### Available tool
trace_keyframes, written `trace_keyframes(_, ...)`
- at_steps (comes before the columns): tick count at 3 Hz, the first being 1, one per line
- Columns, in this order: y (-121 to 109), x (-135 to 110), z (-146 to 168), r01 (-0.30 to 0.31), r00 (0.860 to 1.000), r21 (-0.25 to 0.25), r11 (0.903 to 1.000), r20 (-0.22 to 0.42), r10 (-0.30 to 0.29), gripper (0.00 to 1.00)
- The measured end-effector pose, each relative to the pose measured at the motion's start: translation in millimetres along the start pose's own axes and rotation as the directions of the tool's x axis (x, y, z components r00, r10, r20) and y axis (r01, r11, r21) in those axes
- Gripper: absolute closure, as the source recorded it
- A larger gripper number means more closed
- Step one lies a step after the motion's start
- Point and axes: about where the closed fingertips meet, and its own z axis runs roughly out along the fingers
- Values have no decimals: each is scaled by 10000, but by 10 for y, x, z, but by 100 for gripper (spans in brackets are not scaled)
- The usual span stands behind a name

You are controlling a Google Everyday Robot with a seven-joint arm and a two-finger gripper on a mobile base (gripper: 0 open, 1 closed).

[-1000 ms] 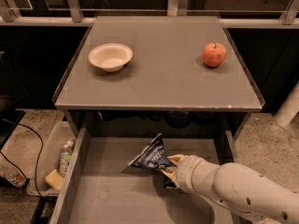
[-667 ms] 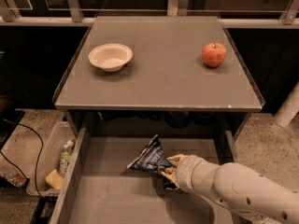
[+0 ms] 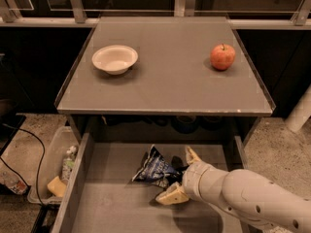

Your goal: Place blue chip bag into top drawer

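The blue chip bag (image 3: 154, 166), dark navy foil with white lettering, lies on the bottom of the open top drawer (image 3: 112, 198), near its middle. My gripper (image 3: 174, 175) is inside the drawer just to the right of the bag. Its two pale fingers (image 3: 191, 156) are spread apart, one behind the bag's right end and one in front of it. The fingers are open and no longer pinch the bag. My white arm (image 3: 248, 198) reaches in from the lower right.
A grey table top (image 3: 170, 81) above the drawer carries a white bowl (image 3: 115, 58) at left and a red apple (image 3: 222, 57) at right. A clear plastic bin (image 3: 58, 169) with bottles stands on the floor left of the drawer.
The gripper's fingers have spread apart and let go of the bag. The bag has settled slightly lower onto the drawer bottom.
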Motion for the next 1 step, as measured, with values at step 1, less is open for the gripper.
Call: trace_keyframes(1,0,0,0,0,10000,0,10000,0,0,0)
